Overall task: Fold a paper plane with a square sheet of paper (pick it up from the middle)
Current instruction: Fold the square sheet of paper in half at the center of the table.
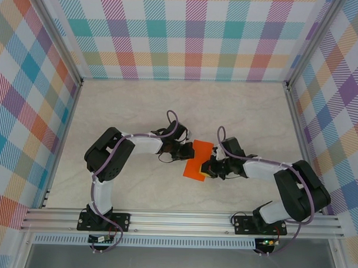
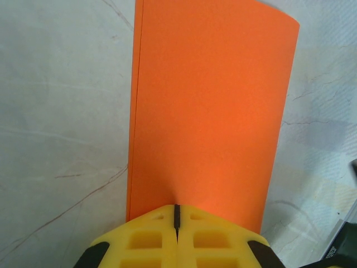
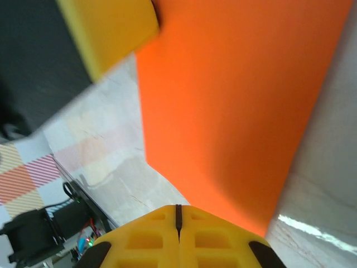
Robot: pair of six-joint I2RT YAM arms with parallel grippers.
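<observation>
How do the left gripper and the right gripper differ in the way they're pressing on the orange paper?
The left gripper presses on the orange paper at its far left; the right gripper, at its near right. The paper runs straight ahead of the left gripper but slants sideways from the right gripper. Both are shut.

The top camera looks down from above the near edge; both wrist cameras closely face the shared square sheet of paper (image 2: 206,111).

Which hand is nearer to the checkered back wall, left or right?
Left. The left hand presses on the orange paper farther toward the back wall; the right hand presses on it farther from that wall.
</observation>
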